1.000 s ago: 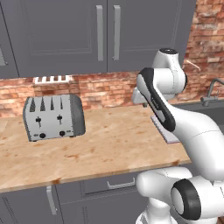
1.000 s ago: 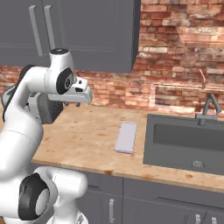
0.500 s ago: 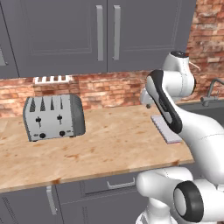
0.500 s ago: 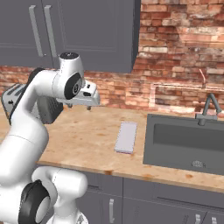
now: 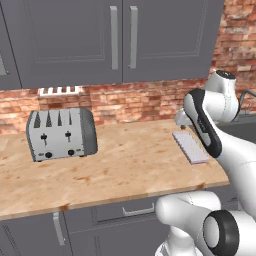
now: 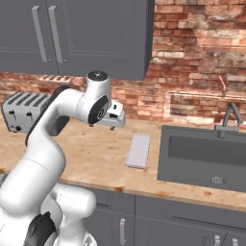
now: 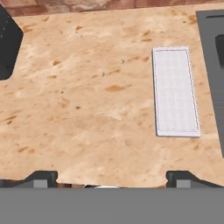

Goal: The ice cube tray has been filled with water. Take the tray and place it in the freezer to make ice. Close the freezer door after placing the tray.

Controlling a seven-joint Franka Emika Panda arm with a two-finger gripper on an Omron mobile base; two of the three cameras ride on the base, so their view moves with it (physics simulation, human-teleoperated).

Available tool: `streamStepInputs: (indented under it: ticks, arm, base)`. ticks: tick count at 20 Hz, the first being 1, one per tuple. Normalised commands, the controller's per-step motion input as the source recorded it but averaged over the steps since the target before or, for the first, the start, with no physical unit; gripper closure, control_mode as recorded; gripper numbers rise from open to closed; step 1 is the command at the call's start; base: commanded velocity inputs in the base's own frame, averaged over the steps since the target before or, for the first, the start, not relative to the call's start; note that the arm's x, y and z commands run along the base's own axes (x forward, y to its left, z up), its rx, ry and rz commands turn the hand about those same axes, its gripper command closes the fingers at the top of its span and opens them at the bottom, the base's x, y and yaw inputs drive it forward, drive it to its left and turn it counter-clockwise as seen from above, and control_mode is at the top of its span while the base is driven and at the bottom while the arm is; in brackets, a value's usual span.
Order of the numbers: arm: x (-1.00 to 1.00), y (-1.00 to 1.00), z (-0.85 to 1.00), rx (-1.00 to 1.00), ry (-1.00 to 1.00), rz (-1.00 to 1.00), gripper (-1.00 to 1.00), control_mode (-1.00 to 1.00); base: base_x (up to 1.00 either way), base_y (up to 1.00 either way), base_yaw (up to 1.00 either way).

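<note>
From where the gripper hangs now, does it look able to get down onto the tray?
Probably yes. The gripper is open above the counter, and the tray lies flat off to one side with nothing on it or between them.

Rendered kitchen, wooden counter (image 5: 115,170), grey wall cabinets (image 5: 115,40), brick backsplash (image 6: 192,101), sink (image 6: 202,153), toaster (image 5: 61,133)

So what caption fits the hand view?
Open claw above the wooden counter, ice cube tray ahead.
</note>
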Motion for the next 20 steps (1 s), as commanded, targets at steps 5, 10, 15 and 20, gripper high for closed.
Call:
streamStepInputs:
  ticks: [5, 10, 15, 20]
  arm:
    - [-0.01, -0.36, -0.12, 0.00, 0.00, 0.00, -1.00, -1.00]
    - [0.00, -0.33, -0.04, -0.01, 0.00, 0.00, -1.00, -1.00]
    - [0.06, -0.35, -0.08, 0.00, -0.01, 0.00, -1.00, -1.00]
    - [0.30, -0.18, -0.07, 0.00, 0.00, 0.00, -1.00, -1.00]
  base:
    - [0.00, 0.00, 0.00]
    - [0.00, 0.00, 0.00]
    - [0.00, 0.00, 0.00]
    - [0.00, 0.00, 0.00]
